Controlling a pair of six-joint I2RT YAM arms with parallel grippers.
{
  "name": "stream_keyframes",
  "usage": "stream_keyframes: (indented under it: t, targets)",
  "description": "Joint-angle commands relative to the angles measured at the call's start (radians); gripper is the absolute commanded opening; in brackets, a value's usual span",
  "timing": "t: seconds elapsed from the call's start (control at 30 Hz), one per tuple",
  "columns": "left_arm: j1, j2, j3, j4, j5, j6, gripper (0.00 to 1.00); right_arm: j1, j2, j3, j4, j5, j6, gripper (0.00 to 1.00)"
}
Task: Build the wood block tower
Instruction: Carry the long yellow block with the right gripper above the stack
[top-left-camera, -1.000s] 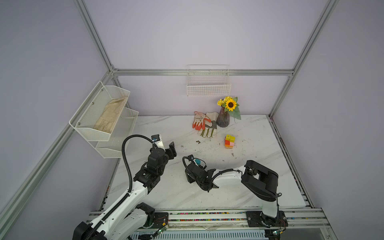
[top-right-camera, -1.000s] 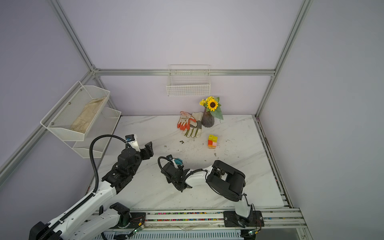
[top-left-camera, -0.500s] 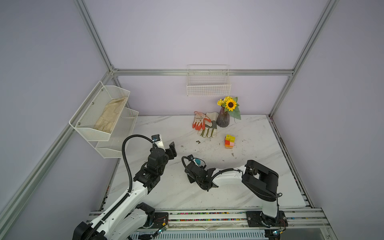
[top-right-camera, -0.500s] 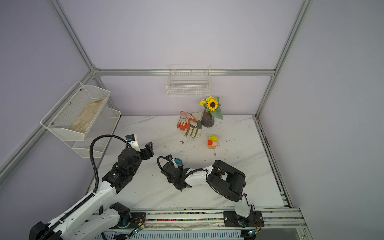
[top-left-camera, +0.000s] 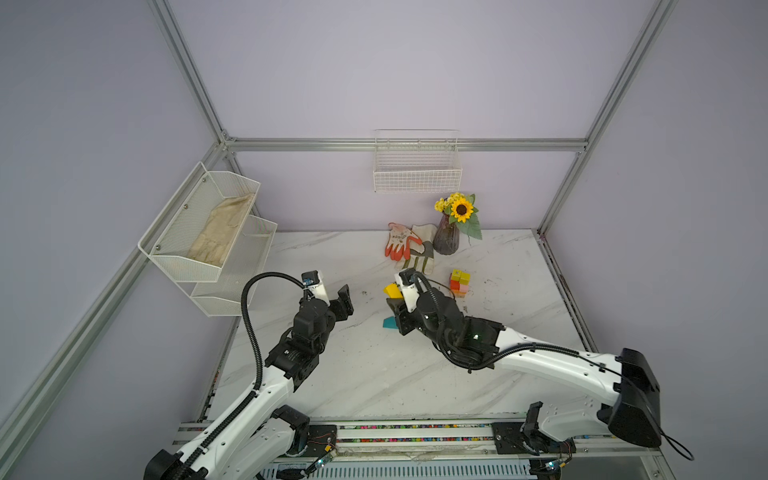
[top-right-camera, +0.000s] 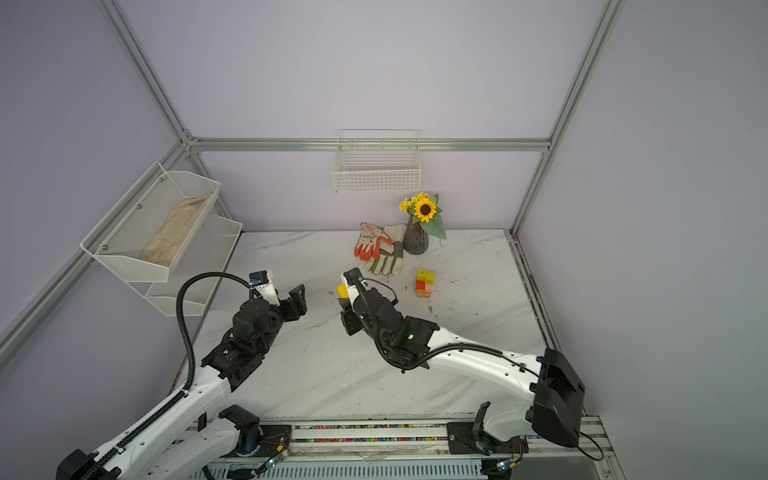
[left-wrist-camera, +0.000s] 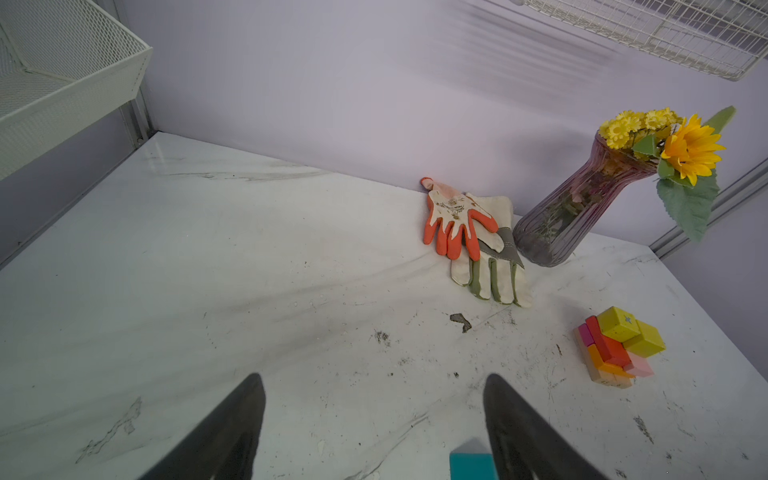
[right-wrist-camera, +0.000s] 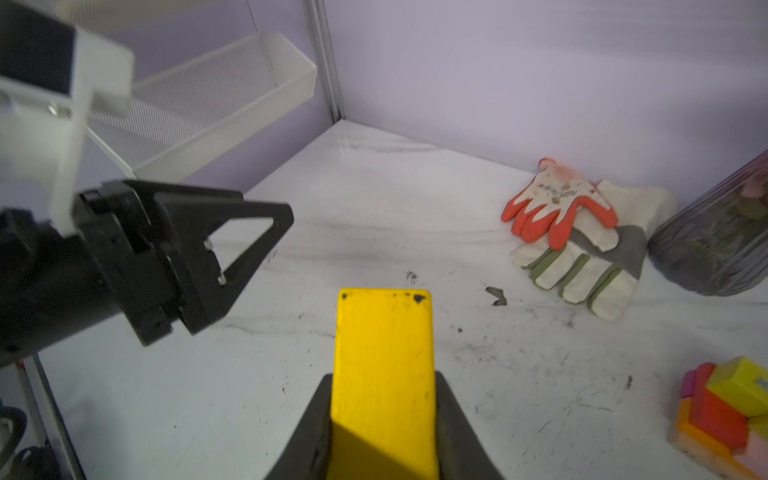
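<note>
Block of yellow wood (right-wrist-camera: 384, 332), stiff, probably light, clamped at its sides in my right hand (right-wrist-camera: 384, 380); left hand (left-wrist-camera: 374, 399) apart.

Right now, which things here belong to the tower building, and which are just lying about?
Job: yellow block, held in the right gripper; teal block on the table; part-built tower.
Lying about: gloves; vase of flowers; wire basket; mesh rack.

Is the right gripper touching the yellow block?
Touching. In the right wrist view the right gripper pinches the yellow block, both fingers flush against its sides.
</note>
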Motion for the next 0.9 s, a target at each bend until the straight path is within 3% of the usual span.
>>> stream_keyframes:
  t: [0.0, 0.03, 0.13, 0.27, 0.37, 0.47, 0.73, 0.87]
  targets:
    - [0.008, -0.002, -0.037, 0.052, 0.001, -0.011, 0.81, -0.045, -0.051, 0.059, -0.084, -0.109, -0.167, 0.0]
    - [0.008, 0.002, -0.035, 0.052, 0.005, -0.012, 0.81, -0.056, -0.062, 0.067, -0.099, -0.202, -0.244, 0.0]
    - [0.008, 0.011, -0.033, 0.054, 0.016, -0.018, 0.81, -0.102, -0.073, 0.103, -0.122, -0.191, -0.286, 0.0]
    - [0.008, 0.01, -0.031, 0.051, 0.025, -0.023, 0.81, -0.243, -0.056, 0.157, -0.167, -0.389, -0.425, 0.0]
    - [0.008, 0.004, -0.031, 0.049, 0.029, -0.025, 0.81, -0.315, -0.037, 0.194, -0.192, -0.455, -0.536, 0.0]
    - [0.008, 0.004, -0.033, 0.048, 0.03, -0.023, 0.81, -0.429, 0.016, 0.258, -0.251, -0.597, -0.6, 0.0]
    - [0.009, 0.029, -0.028, 0.05, 0.03, -0.017, 0.82, -0.767, 0.22, 0.393, -0.504, -0.998, -0.972, 0.0]
    - [0.009, 0.044, -0.028, 0.061, 0.038, -0.019, 0.81, -0.877, 0.285, 0.408, -0.544, -1.071, -1.082, 0.0]
